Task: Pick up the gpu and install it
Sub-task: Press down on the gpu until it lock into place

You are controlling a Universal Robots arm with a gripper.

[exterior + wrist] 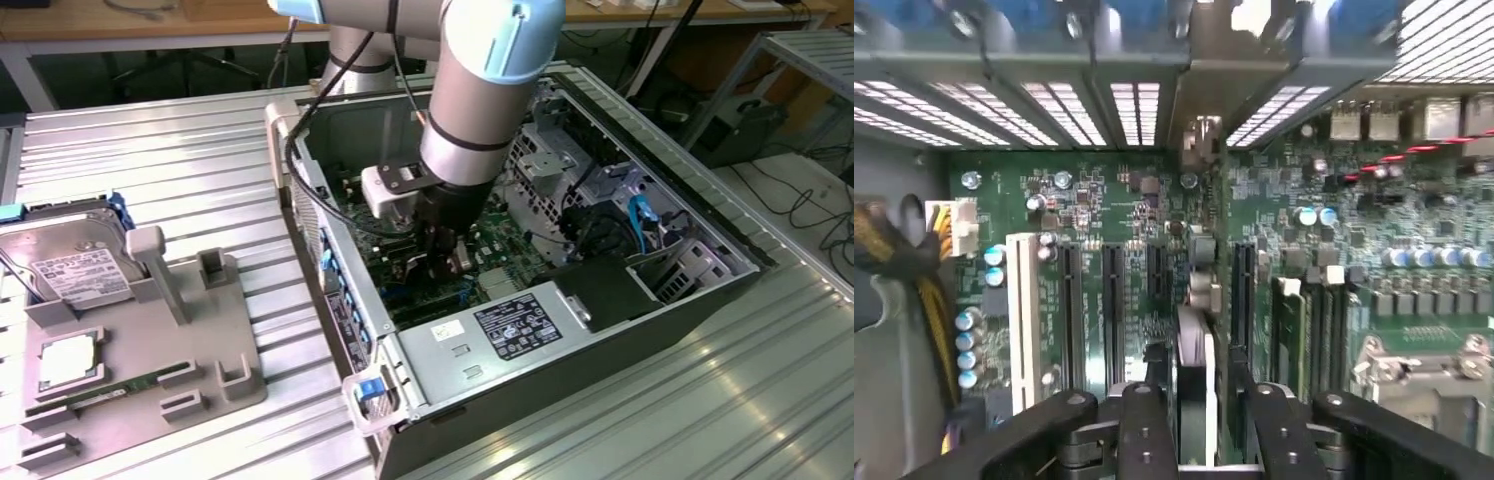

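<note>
Black two-finger gripper (1194, 425) lowered inside open grey computer case (694, 290), fingers part open on either side of thin dark gpu card (1194, 385) seen edge-on. Directly beneath, black expansion slots on green motherboard (1124, 200), presumably for alignment with slot. Seating not confirmed.

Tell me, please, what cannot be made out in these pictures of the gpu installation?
- Wrist view: the gpu is seen edge-on; the gripper covers its near end, so whether it sits in a slot is unclear.
- Exterior view: the arm and gripper hide what lies beneath them in the case.
- Exterior view: the print on the power supply label is too small to read.
</note>
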